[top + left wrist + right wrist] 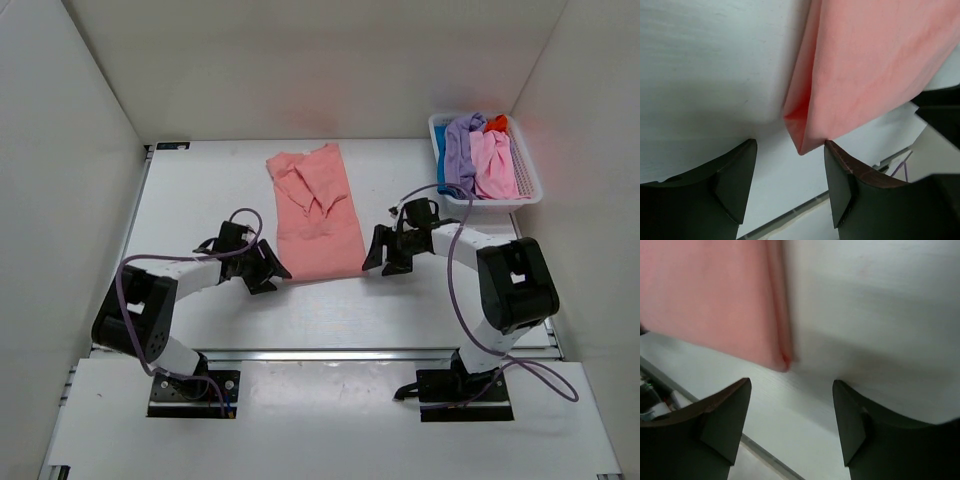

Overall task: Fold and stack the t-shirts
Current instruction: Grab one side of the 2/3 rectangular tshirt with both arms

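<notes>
A salmon-pink t-shirt (316,215) lies folded lengthwise into a long strip on the middle of the white table (200,200), sleeves bunched at its far end. My left gripper (272,272) stands open at the strip's near left corner (801,145), nothing between its fingers. My right gripper (385,258) is open beside the near right corner (782,360), also holding nothing. The left wrist view shows the corner tip just ahead of the open jaws. More t-shirts, lavender (460,148), light pink (493,165), blue and orange-red, lie heaped in the basket.
A white slotted basket (527,170) holding the other shirts stands at the back right corner. White walls enclose the table on three sides. The table's near edge and metal rail (320,352) run just in front of both arm bases.
</notes>
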You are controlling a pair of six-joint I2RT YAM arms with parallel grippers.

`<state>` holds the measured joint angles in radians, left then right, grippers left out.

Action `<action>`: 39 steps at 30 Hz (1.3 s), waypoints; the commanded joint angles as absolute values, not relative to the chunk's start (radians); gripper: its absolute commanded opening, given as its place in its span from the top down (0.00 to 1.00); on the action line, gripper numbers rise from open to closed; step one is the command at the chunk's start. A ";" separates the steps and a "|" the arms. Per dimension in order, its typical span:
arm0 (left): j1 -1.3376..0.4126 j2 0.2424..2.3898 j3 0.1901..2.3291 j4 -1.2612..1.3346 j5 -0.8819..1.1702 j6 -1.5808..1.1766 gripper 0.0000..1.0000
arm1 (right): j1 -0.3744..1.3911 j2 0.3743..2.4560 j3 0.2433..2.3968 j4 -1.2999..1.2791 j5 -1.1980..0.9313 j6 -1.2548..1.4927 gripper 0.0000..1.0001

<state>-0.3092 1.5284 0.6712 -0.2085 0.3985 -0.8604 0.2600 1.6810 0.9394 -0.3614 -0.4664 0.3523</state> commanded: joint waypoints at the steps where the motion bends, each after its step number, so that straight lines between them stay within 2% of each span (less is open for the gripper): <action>1: -0.333 1.459 0.606 -0.081 0.295 -0.959 0.33 | 0.285 1.640 0.861 -0.195 -0.485 0.455 0.36; 2: -0.340 1.450 0.604 -0.075 0.279 -0.968 0.33 | 0.297 1.641 0.841 -0.171 -0.483 0.469 0.36; 5: -0.354 1.442 0.611 -0.072 0.221 -0.991 0.34 | 0.319 1.670 0.831 -0.132 -0.474 0.495 0.45; 9: -0.360 1.454 0.606 -0.026 0.224 -1.031 0.37 | 0.333 1.698 0.839 -0.107 -0.474 0.531 0.48; 12: -0.374 1.473 0.617 -0.011 0.230 -1.060 0.42 | 0.336 1.729 0.845 -0.088 -0.479 0.540 0.54; 13: -0.380 1.483 0.617 0.023 0.236 -1.065 0.51 | 0.342 1.732 0.838 -0.095 -0.480 0.538 0.59; 14: -0.391 1.489 0.614 0.035 0.239 -1.065 0.67 | 0.348 1.736 0.841 -0.098 -0.486 0.537 0.75; 15: -0.394 1.489 0.614 0.034 0.248 -1.074 0.75 | 0.347 1.738 0.842 -0.103 -0.492 0.537 0.86; 16: -0.397 1.485 0.615 0.012 0.255 -1.074 0.90 | 0.357 1.735 0.839 -0.109 -0.494 0.537 1.00; 17: -0.402 1.476 0.614 0.000 0.253 -1.063 1.00 | 0.359 1.720 0.835 -0.129 -0.489 0.528 1.00; 26: -0.422 1.280 0.425 -0.141 0.258 -1.002 1.00 | 0.457 1.533 0.628 -0.181 -0.476 0.531 1.00; 27: -0.420 1.264 0.414 -0.144 0.259 -0.994 0.96 | 0.474 1.513 0.617 -0.172 -0.486 0.543 1.00; 28: -0.411 1.234 0.387 -0.152 0.259 -0.996 0.82 | 0.471 1.500 0.586 -0.166 -0.486 0.552 1.00; 29: -0.400 1.204 0.359 -0.152 0.264 -0.997 0.75 | 0.475 1.485 0.563 -0.163 -0.483 0.554 1.00; 31: -0.387 1.157 0.336 -0.169 0.267 -0.986 0.48 | 0.482 1.459 0.535 -0.150 -0.474 0.569 1.00; 33: -0.387 1.099 0.308 -0.196 0.241 -0.986 0.37 | 0.494 1.445 0.525 -0.146 -0.468 0.569 1.00; 36: -0.393 1.017 0.263 -0.201 0.230 -1.018 0.24 | 0.499 1.437 0.520 -0.159 -0.457 0.572 1.00; 39: -0.394 0.974 0.219 -0.158 0.239 -1.069 0.26 | 0.499 1.437 0.508 -0.147 -0.446 0.569 1.00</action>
<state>-0.3927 1.0016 0.2680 -0.1329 0.2661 -1.0367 0.4858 1.4437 0.5423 -0.1154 -0.5030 0.5785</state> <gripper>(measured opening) 0.742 0.016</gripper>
